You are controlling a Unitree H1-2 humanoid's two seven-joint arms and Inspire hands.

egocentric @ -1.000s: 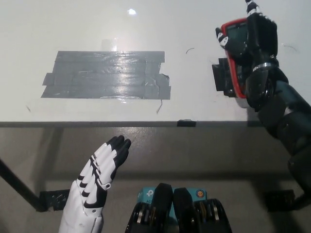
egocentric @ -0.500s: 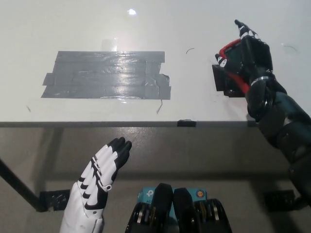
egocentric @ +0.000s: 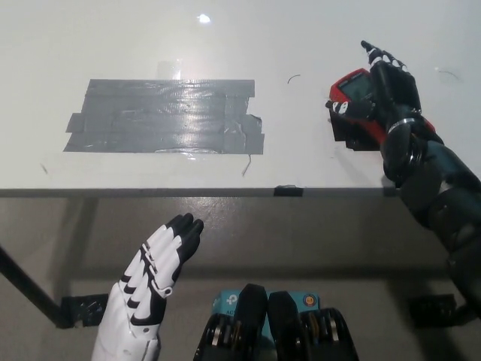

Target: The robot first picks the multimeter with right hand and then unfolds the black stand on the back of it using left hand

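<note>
The multimeter (egocentric: 355, 90), red-edged with a grey screen facing up, is held over the right part of the white table (egocentric: 225, 45). My black right hand (egocentric: 383, 98) is shut on it, fingers wrapped round its body and one finger pointing up past its top. A black block (egocentric: 342, 129) lies under the meter's lower left; whether it belongs to the meter I cannot tell. My white left hand (egocentric: 154, 274) rests open below the table's front edge at the lower left, fingers straight and together, far from the meter.
A patch of grey tape strips (egocentric: 165, 116) covers the table's left middle. The front edge of the table (egocentric: 188, 192) runs across the picture with a small black clip (egocentric: 288, 190) on it. A black table leg (egocentric: 30, 289) shows at lower left.
My right hand has tilted and drawn the multimeter down and left, so it now shows foreshortened with its screen up. The left hand has stayed put.
</note>
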